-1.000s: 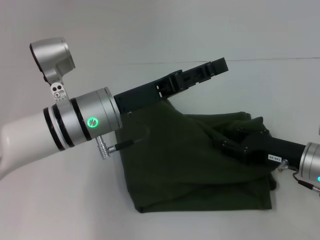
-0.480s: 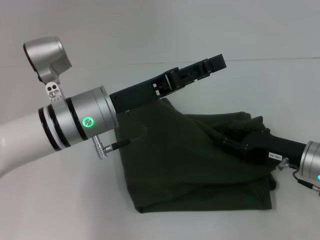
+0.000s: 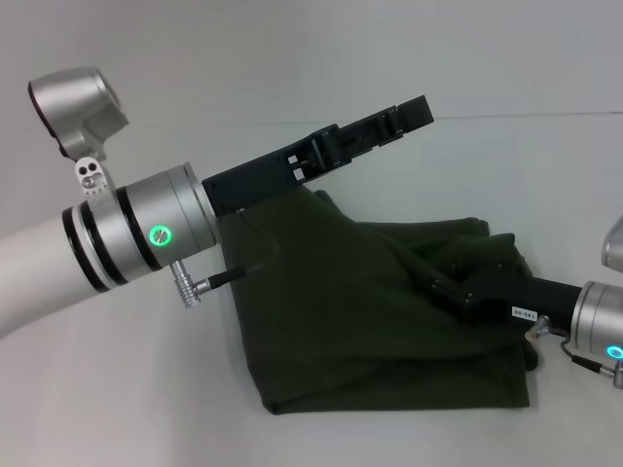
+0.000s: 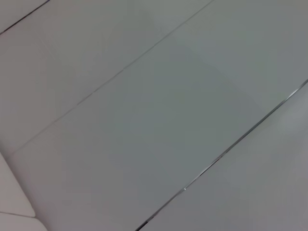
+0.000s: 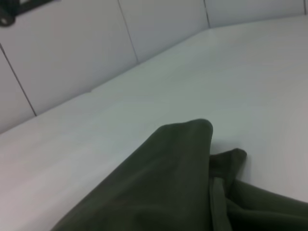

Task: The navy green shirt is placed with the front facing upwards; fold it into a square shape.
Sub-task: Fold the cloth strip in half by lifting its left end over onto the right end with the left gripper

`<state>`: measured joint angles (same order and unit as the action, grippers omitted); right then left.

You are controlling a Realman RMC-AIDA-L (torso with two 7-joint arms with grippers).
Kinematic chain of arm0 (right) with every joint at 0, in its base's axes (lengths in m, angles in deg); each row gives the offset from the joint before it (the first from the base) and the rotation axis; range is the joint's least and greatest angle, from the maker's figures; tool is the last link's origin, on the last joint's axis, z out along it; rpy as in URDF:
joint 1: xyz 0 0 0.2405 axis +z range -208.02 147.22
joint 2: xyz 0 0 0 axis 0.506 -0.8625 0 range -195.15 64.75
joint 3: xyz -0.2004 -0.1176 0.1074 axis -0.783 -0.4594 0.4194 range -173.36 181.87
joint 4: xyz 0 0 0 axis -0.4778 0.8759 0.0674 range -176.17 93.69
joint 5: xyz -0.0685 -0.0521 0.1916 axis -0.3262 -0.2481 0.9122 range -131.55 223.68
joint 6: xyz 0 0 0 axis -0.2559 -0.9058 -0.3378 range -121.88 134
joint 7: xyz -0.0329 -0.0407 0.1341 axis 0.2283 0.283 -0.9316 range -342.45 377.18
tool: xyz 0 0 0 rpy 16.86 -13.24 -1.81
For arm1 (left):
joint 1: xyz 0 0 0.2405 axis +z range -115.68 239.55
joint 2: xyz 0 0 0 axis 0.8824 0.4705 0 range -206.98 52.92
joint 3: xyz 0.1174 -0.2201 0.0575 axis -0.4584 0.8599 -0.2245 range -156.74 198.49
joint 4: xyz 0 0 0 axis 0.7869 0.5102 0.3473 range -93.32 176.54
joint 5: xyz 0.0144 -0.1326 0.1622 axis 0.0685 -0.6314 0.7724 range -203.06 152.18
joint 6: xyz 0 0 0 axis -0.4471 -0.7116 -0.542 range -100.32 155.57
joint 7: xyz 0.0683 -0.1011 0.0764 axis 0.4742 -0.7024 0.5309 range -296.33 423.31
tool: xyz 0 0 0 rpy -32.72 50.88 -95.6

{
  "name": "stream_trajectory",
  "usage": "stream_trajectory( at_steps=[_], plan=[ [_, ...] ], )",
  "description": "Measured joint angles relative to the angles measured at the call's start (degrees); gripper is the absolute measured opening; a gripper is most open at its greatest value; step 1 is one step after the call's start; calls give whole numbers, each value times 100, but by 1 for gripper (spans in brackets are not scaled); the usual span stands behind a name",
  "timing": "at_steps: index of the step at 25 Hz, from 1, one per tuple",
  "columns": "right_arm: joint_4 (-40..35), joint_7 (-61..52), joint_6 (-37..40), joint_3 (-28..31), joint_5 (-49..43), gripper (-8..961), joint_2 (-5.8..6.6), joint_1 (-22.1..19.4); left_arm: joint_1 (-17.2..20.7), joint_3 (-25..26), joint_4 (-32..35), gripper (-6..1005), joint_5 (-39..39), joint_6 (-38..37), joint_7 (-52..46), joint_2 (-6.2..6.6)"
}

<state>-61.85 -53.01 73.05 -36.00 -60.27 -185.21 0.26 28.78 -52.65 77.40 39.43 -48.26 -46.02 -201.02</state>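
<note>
Left gripper (image 3: pixel 414 117) raised above shirt (image 3: pixel 370 321), empty, jaws look closed; right gripper (image 3: pixel 453 287) low on the bunched shirt, grip unclear. Risk: loose far edge folds skewed.

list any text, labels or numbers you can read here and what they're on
White sticker on the right hand: a short line of dark characters, too small to read.
Shirt: no print or label in view.
Left hand: no text visible.
Wrist views: no text.
</note>
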Motion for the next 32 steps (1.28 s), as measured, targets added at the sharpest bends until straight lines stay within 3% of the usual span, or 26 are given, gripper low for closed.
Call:
stream_trajectory(
  at_steps=[3, 5, 11, 16, 19, 25, 32],
  plan=[
    [3, 23, -49, -39, 12, 430, -3, 5, 1, 33, 6, 762, 80, -25, 17, 24],
    [0, 59, -49, -22, 32, 208, -4, 1, 3, 154, 7, 762, 233, -81, 35, 43],
    [-79, 174, 129, 13, 117, 19, 19, -78, 46, 1058, 65, 762, 1443, -447, 487, 186],
    [-393, 361, 745, 44, 129, 17, 27, -404, 206, 2351, 655, 762, 3192, -970, 1101, 284],
    [-497, 498, 1065, 136, 139, 17, 25, -572, 325, 2839, 916, 762, 3695, -1016, 1159, 295],
    [-579, 1169, 2107, 813, 148, 17, 38, -1070, 383, 3080, 1027, 762, 4118, -1190, 1267, 305],
    [-592, 1516, 2742, 1088, 135, 16, 50, -1557, 370, 3085, 1049, 762, 4174, -1180, 1275, 282]
  ],
)
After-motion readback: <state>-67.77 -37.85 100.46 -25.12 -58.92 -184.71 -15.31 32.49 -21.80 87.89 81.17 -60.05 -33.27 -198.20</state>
